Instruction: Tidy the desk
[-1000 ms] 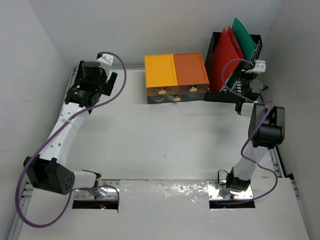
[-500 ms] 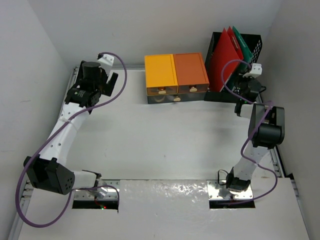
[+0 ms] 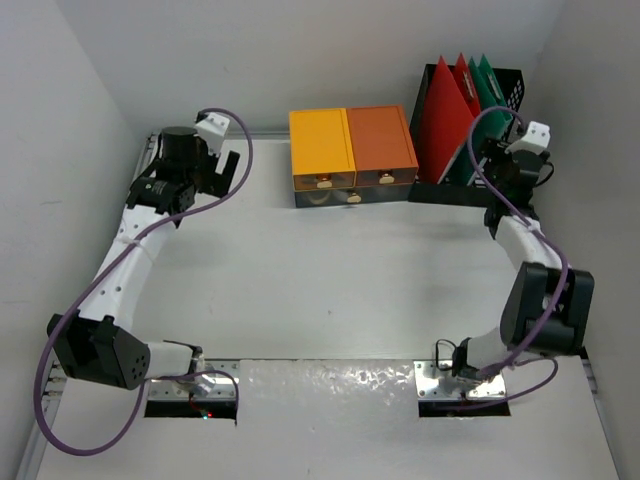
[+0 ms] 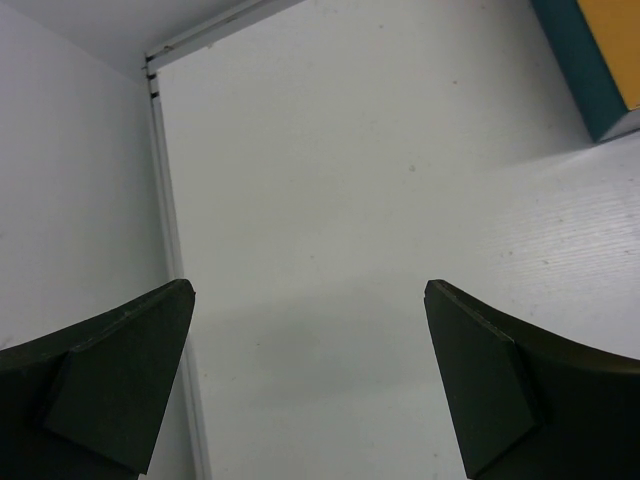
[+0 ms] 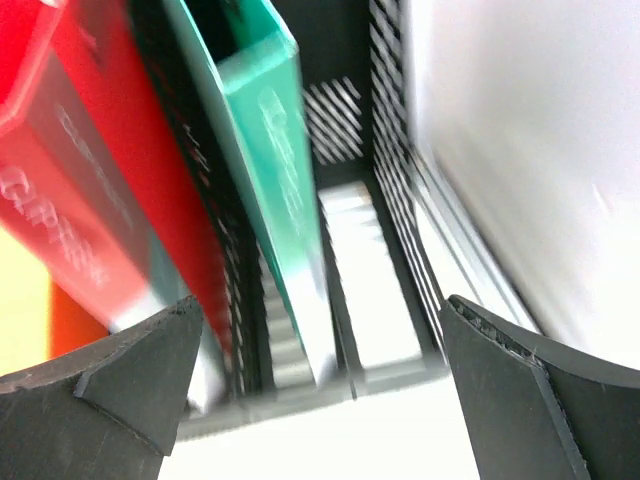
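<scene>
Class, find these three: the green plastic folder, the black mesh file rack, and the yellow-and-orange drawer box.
Green plastic folder (image 5: 272, 170): right wrist view, its narrow edge.
Black mesh file rack (image 3: 436, 191): top view, its front base.
Yellow-and-orange drawer box (image 3: 320, 140): top view, the yellow half of its top.

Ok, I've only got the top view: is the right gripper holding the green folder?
Observer: No. On the right wrist view the right gripper has its jaws wide apart, and the green folder stands in the rack beyond them.
Operator: Anything in the slot right of it?
Observer: Only the rack's mesh floor shows there.
Operator: And the left gripper?
Observer: The left gripper is open too, above bare desk, nothing between its jaws.
</scene>
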`<state>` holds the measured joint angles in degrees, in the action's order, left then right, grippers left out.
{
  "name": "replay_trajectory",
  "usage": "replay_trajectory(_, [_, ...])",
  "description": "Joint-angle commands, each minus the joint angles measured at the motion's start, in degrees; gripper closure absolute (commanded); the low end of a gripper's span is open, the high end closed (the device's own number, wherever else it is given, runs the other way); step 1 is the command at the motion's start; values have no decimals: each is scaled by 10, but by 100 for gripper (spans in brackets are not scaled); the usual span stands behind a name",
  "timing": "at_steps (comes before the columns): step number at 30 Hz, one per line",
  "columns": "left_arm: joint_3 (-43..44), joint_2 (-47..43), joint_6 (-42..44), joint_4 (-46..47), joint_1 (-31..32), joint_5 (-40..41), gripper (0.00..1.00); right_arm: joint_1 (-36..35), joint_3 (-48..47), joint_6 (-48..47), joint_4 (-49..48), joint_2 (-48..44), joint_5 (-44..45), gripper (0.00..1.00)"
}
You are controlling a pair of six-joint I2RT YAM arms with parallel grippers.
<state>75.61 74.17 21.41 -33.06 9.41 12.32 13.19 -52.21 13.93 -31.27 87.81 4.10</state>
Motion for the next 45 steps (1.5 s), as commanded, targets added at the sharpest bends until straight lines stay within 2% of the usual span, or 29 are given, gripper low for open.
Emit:
replay_trajectory(1, [-12,-18,-29,-5,-9,-66,1,-3,21,65,237,-69,87,1])
replay_trajectory(6, [-111,-59,8,-7,-32,-62,1,3,147,119,304,-222,114,1])
replay_trajectory(11, [-223,-157,39,10,-48,-45,0,3,238,174,333,-319,-2,1])
replay_trajectory(14, [-290,-207,48,23,-53,18,0,3,293,172,333,-366,-39,1])
replay_trajectory(21, [-416,-278,72,41,-68,30,0,3,344,143,400,-482,-43,1])
replay_trajectory(26, [-499,-302,45,129,-68,63,1,3,371,123,398,-557,-95,1])
replay_trajectory(31, [-508,-322,43,143,-68,65,1,3,385,107,413,-591,-121,1])
replay_trajectory(34, [-516,-340,53,135,-68,-6,1,2,396,108,405,-615,-131,1])
replay_trajectory(36, [-521,-343,64,132,-68,-26,1,3,401,104,402,-632,-132,1])
replay_trajectory(45, [-522,-338,66,131,-68,-29,1,3,413,95,382,-651,-151,1])
